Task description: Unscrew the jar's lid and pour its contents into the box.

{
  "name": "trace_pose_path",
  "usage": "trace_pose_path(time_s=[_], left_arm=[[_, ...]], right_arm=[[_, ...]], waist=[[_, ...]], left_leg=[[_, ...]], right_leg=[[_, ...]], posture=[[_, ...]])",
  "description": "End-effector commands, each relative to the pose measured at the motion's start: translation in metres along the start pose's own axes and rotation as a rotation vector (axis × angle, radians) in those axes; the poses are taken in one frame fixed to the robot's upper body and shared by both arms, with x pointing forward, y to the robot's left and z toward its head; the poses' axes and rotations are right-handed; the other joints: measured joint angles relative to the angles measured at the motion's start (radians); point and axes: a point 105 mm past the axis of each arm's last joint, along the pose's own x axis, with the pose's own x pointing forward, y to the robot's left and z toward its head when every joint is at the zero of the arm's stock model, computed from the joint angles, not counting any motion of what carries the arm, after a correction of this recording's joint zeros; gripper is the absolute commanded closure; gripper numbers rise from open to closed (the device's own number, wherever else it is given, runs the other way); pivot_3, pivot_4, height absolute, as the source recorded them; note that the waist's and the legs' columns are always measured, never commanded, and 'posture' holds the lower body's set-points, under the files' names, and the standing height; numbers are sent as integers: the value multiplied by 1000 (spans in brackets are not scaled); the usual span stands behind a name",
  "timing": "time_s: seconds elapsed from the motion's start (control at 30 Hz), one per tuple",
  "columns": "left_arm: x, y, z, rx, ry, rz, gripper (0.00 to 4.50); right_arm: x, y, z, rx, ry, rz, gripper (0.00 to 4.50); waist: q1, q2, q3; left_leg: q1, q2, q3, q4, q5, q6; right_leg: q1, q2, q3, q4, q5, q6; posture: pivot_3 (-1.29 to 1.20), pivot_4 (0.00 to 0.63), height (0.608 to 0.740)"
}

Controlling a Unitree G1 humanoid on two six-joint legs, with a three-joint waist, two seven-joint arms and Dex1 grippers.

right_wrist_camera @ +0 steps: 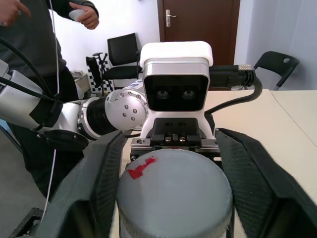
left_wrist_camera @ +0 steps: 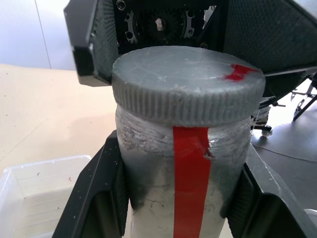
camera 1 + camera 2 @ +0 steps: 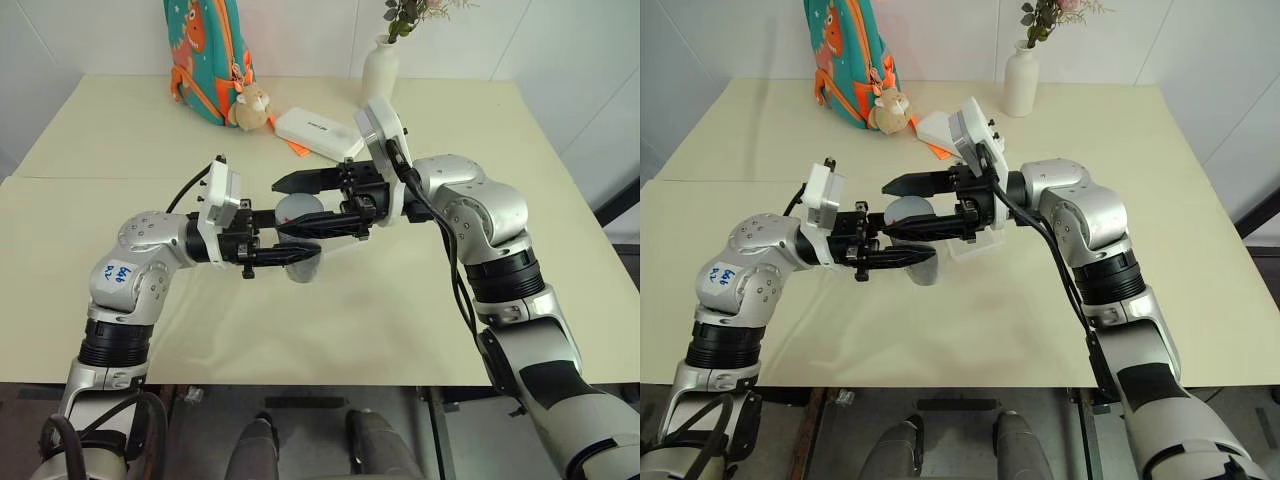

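Observation:
My left gripper (image 3: 303, 242) is shut on the jar (image 2: 185, 173), a frosted cylinder with a red stripe, held up above the table. Its grey ribbed lid (image 1: 173, 193) with a small red mark sits on top. From the opposite side my right gripper (image 3: 280, 208) reaches in, open, one finger on each side of the lid with narrow gaps. The contents are hidden behind the jar's cloudy wall. Below the hands, on the table, lies the clear plastic box (image 3: 978, 248), its corner (image 2: 39, 183) also in the left wrist view.
At the back of the cream table (image 3: 100, 150) stand a white vase (image 3: 380, 70) with flowers, a teal backpack (image 3: 205, 55) with a plush toy (image 3: 252, 108), and a white oblong case (image 3: 318, 132). A person (image 1: 29, 39) stands beyond my left arm.

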Motion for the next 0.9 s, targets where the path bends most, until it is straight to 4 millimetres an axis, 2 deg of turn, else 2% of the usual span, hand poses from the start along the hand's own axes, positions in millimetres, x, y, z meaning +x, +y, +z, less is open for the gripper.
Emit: trace_pose_path(time_s=[0.03,0.07,0.2,0.33,0.57,0.7,0.9], left_arm=[[-4,-4,13,49,-32,-14,2471],[-5,-4,12,47,-30,-14,2471],[-7,-4,11,35,-16,-11,2471],[-9,0,9,40,-1,16,2471],[-8,11,8,53,10,63,2471],[-5,11,8,54,8,63,2471],[-3,11,6,45,8,63,2471]], right_arm=[[-8,-5,10,-10,-48,-54,204],[-8,-5,14,-16,-62,-58,15],[-12,-13,25,-51,-108,-115,15],[-12,-10,28,-68,-106,-119,15],[12,3,19,-87,-76,-120,15],[24,1,15,-89,-56,-161,15],[31,-8,15,-86,-38,-210,15]], waist=[[0,0,0],[0,0,0],[-2,0,0],[0,0,0],[-3,0,0],[-1,0,0],[1,0,0]], left_leg=[[0,0,0,0,0,0],[0,0,0,0,0,0],[0,0,0,1,0,0],[0,0,0,1,0,0],[0,1,0,0,0,0],[0,1,0,1,0,0],[-1,1,0,1,0,0]], right_leg=[[0,0,0,0,0,0],[0,0,0,0,0,0],[0,0,0,1,0,0],[0,0,0,1,0,0],[0,1,0,1,0,0],[-1,1,0,2,0,0],[-1,1,0,2,0,0]], posture=[[0,150,740],[0,150,740],[0,150,740],[0,150,740],[0,150,740],[0,150,740],[0,150,740]])
